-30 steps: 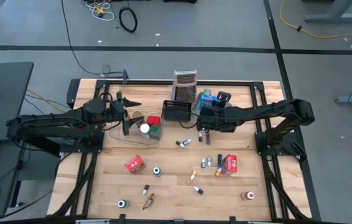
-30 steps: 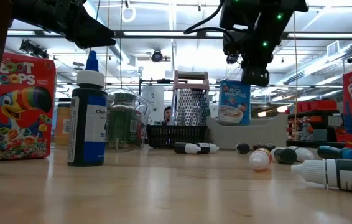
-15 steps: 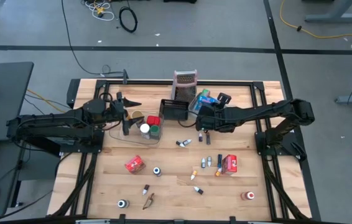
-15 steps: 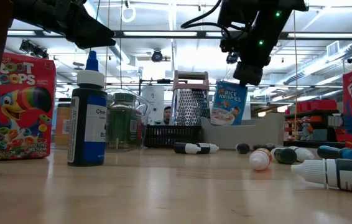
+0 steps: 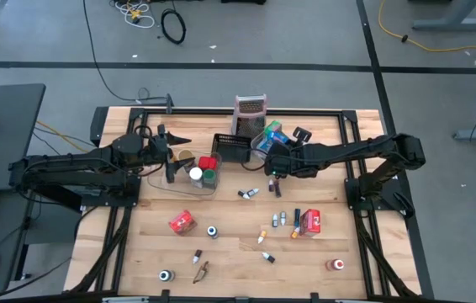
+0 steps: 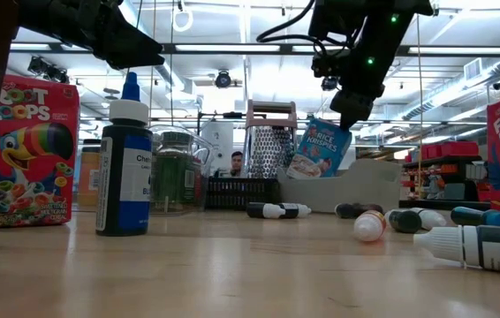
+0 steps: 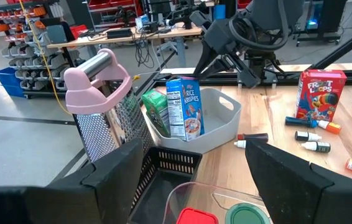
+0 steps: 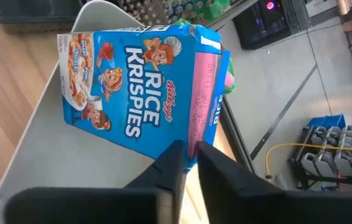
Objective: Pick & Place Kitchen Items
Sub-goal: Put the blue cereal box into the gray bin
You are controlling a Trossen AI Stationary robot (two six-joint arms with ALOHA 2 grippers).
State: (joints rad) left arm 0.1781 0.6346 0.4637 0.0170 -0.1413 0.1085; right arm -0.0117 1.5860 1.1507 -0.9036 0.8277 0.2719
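My right gripper [image 8: 190, 158] holds a blue Rice Krispies box [image 8: 132, 93] over the grey tray [image 6: 365, 185] at the table's far middle. The box [image 6: 321, 146] leans, and its lower end is hidden behind the tray's wall. Beside the box, a green packet [image 7: 157, 112] stands in the tray [image 7: 226, 115]. My left gripper [image 7: 207, 186] waits open above the clear tub [image 5: 192, 175], which holds red- and green-lidded jars. My right gripper has the box's top end at one corner, beside the pink flap [image 8: 201, 124], between its two fingers. The fingers [image 6: 349, 115] slant down from above. The box hangs tilted below them, its lower end down in the tray.
The silvery grater [image 5: 251, 111] and black mesh basket [image 5: 231, 147] stand just left of the tray. Two Froot Loops packets [image 5: 182, 221] [image 5: 309, 220], small bottles [image 5: 248, 193] and jars [image 5: 212, 231] are scattered over the near half of the table.
My right gripper has rolled and tipped in place. The Rice Krispies box has gone from upright to leaning, its lower end swinging toward the table's left. The tray and the black basket have shifted a little toward the table's left.
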